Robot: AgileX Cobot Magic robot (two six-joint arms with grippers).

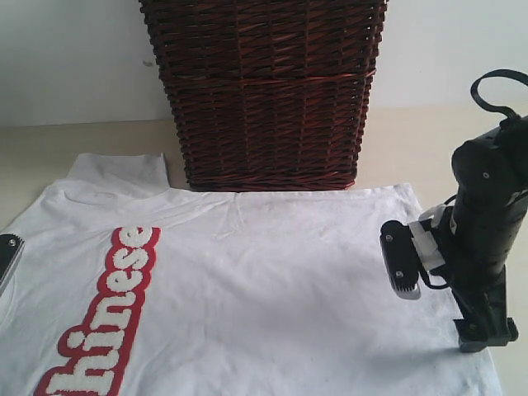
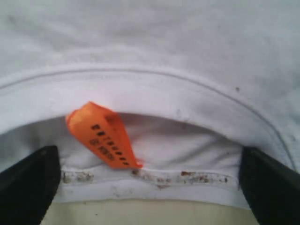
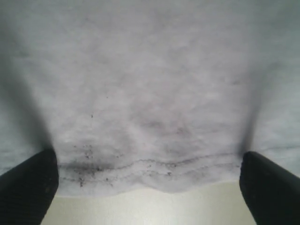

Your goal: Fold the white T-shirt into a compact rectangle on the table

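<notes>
The left gripper [image 2: 150,199] is held with jaws wide apart at the collar of the shirt [image 1: 272,289], beside its orange tag [image 2: 104,136], the shirt is spread flat on the table [image 1: 429,140] just before the basket [image 1: 264,91], and the right gripper [image 3: 149,192] is likewise held agape at the hem.

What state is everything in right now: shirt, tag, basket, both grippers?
white T-shirt, spread flat on the table, lettering up, not yet folded.
orange neck tag, sticking out at the collar, bent over.
left gripper, jaws open, straddling the collar edge.
right gripper, jaws open, straddling the hem edge.
wicker basket, upright behind the shirt; contents hidden.
</notes>
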